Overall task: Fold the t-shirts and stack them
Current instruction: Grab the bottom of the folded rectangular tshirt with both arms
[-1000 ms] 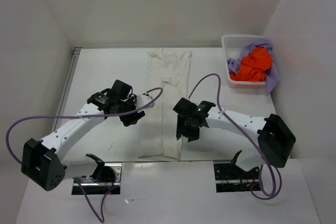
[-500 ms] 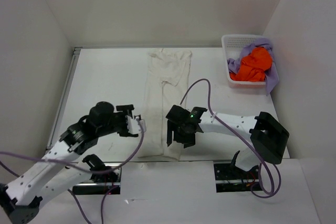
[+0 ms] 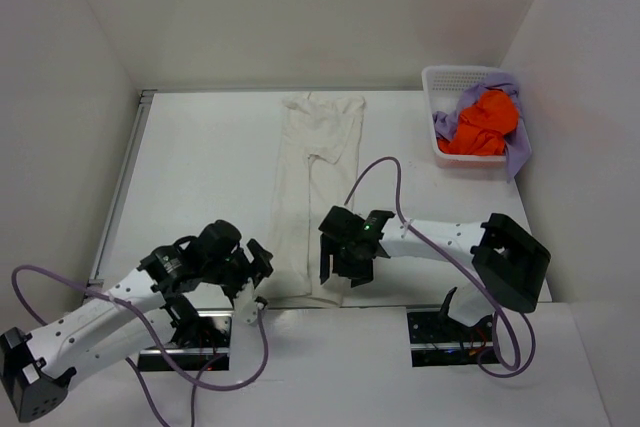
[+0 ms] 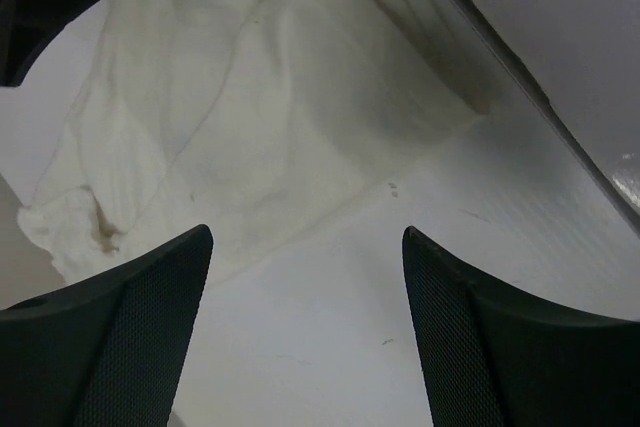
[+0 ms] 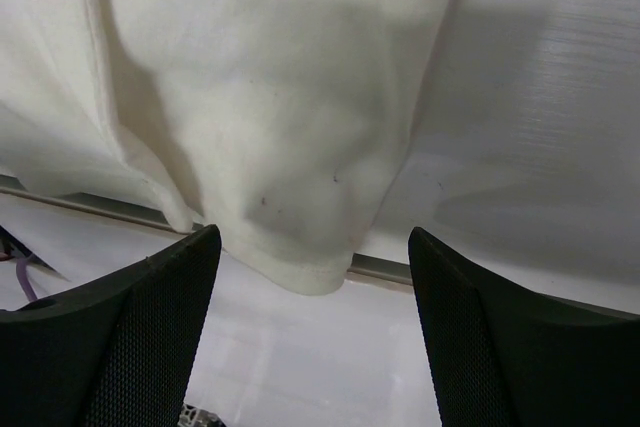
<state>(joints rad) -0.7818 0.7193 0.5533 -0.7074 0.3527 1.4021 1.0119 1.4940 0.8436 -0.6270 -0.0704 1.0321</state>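
Cream-white t-shirt (image 3: pixel 310 197) noted as a long strip, sides folded in, lying down the middle of the table (image 3: pixel 200 157), collar at the far end and hem draped just over the near edge. Orange t-shirt (image 3: pixel 485 122) and lavender t-shirt (image 3: pixel 515 152) are heaped in the basket (image 3: pixel 440 82). Left gripper (image 4: pixel 305 247) and right gripper (image 5: pixel 313 242) are spread wide and empty, one near each hem corner. Judged step: hem to be carried to the collar. Every layer should be pinched at both corners, and the jaws closed and lifted together, lest the side folds open.
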